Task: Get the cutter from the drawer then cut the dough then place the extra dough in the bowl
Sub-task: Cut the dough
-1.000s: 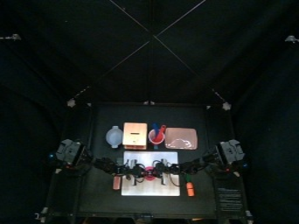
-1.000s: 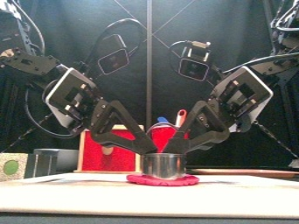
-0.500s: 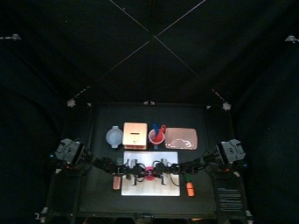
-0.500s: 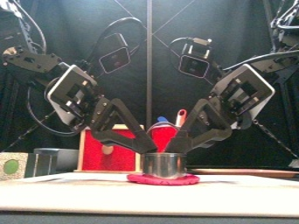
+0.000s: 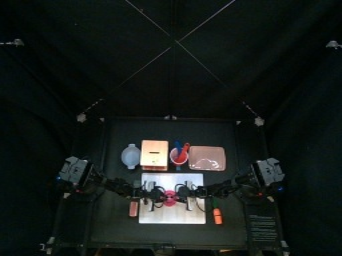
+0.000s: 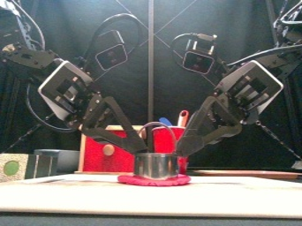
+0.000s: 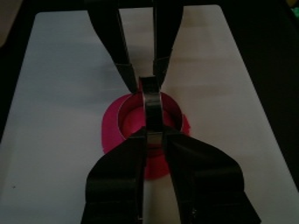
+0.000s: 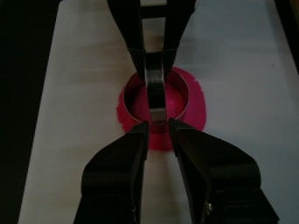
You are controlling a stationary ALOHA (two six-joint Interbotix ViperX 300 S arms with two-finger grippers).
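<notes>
Standing on the flat pink disc of dough (image 6: pixel 154 180), the round metal cutter (image 6: pixel 157 165) is shown whole only from the front. In the wrist views it is partly covered over the white cutting board (image 7: pixel 59 87). The left gripper (image 7: pixel 149 101) and right gripper (image 8: pixel 153 105) are pinched onto its flat band handle, itself plainly made out.

Left claw (image 6: pixel 145 149), right claw (image 6: pixel 178 149), both clamped, tilted inward

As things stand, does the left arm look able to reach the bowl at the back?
Probably yes, once it lets go. The bowl stands at the back left, on that arm's side, with nothing standing in between. Right now the left claw grips the cutter on the dough.
</notes>
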